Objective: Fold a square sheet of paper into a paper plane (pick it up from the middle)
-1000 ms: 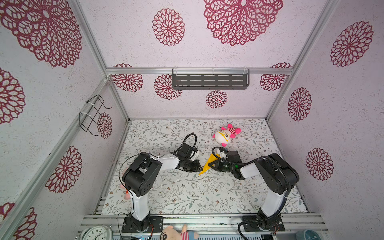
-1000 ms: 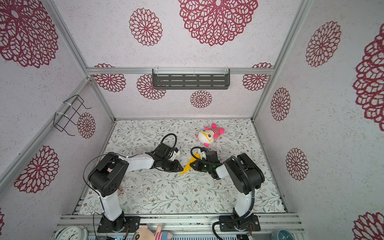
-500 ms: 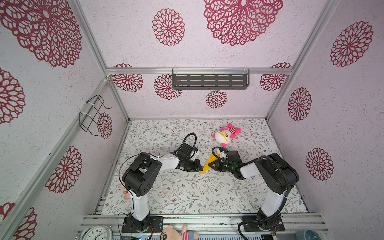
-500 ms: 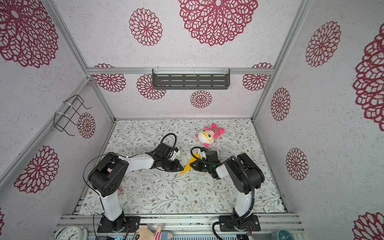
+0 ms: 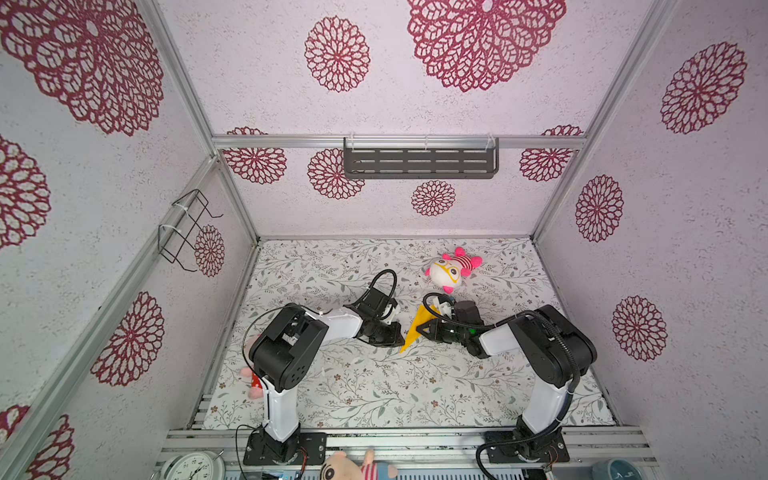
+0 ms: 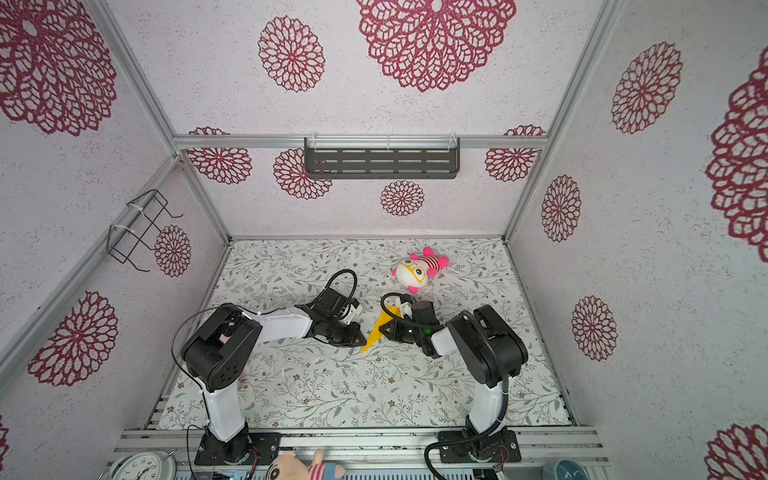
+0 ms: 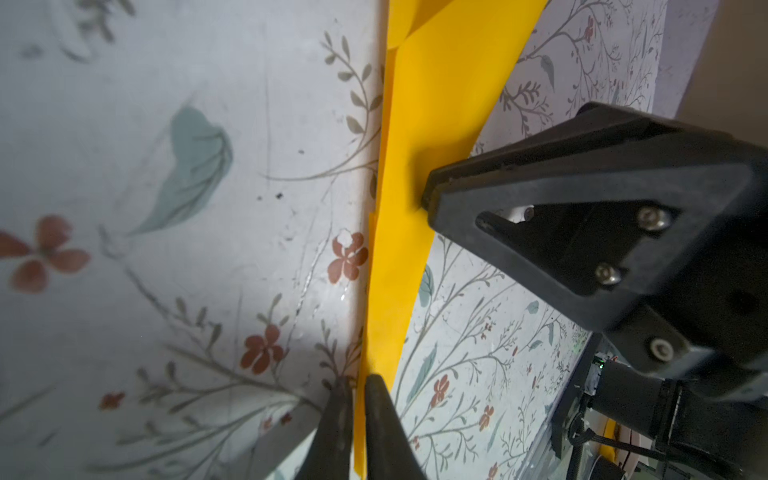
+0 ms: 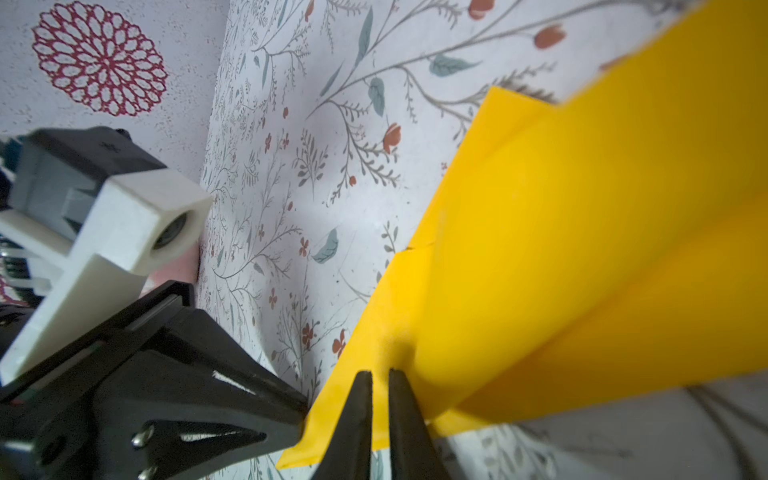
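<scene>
Yellow paper plane (image 5: 417, 328) near plush toy (image 5: 451, 270), tip pointing away from it. Tip pinched in left gripper (image 7: 357, 386); right gripper (image 8: 378, 376) clamped on edge nearer toy.

Drawn in a touch tighter at the left gripper (image 7: 359, 386), jaws now pinched on the near tip of the paper plane (image 7: 419, 137).

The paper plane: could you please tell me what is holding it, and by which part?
Both grippers: the left gripper pinches the paper plane near its pointed tip, the right gripper its side edge mid-length.
</scene>
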